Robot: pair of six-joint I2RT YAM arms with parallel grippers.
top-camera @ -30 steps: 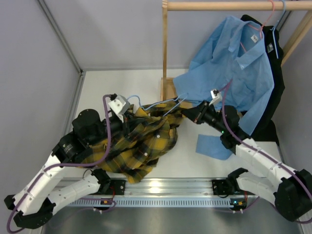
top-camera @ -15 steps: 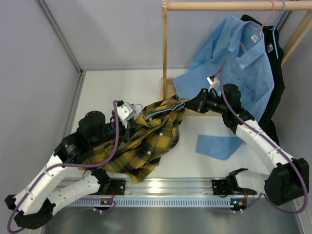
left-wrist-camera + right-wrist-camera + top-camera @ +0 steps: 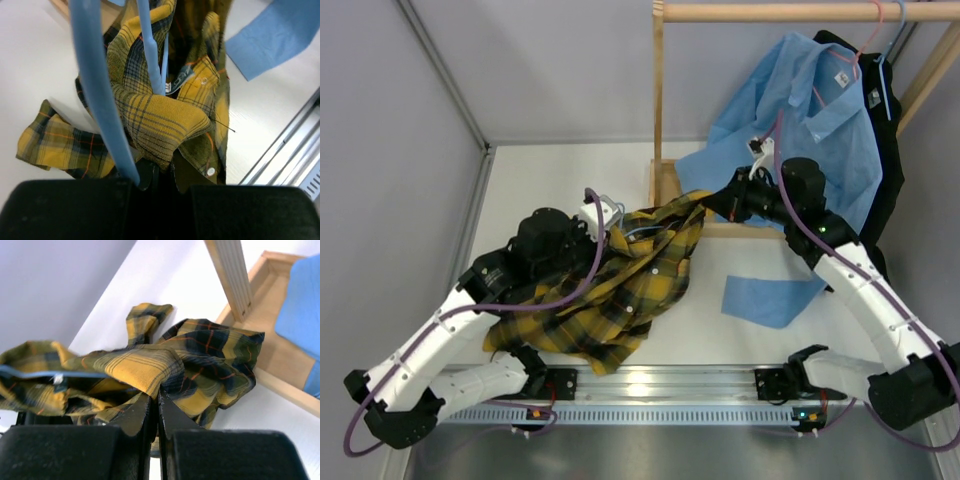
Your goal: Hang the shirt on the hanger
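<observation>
The yellow-and-black plaid shirt lies bunched mid-table, its upper edge lifted between my two grippers. My left gripper is shut on the pale-blue hanger. In the left wrist view the hanger's bars run down to the jaws, with folds of the shirt draped round them. My right gripper is shut on the shirt's edge near the rack base. In the right wrist view its jaws pinch a fold of the shirt. A thin stretch of the hanger shows inside the shirt.
A wooden rack post and its base stand just behind the shirt. A light-blue shirt on a pink-red hanger and a black garment hang at the back right. A blue cloth lies on the table. A metal rail runs along the near edge.
My left gripper has moved down with the hanger. My right gripper has moved back and slightly right toward the rack base, keeping hold of the shirt's edge. The shirt has bunched up.
</observation>
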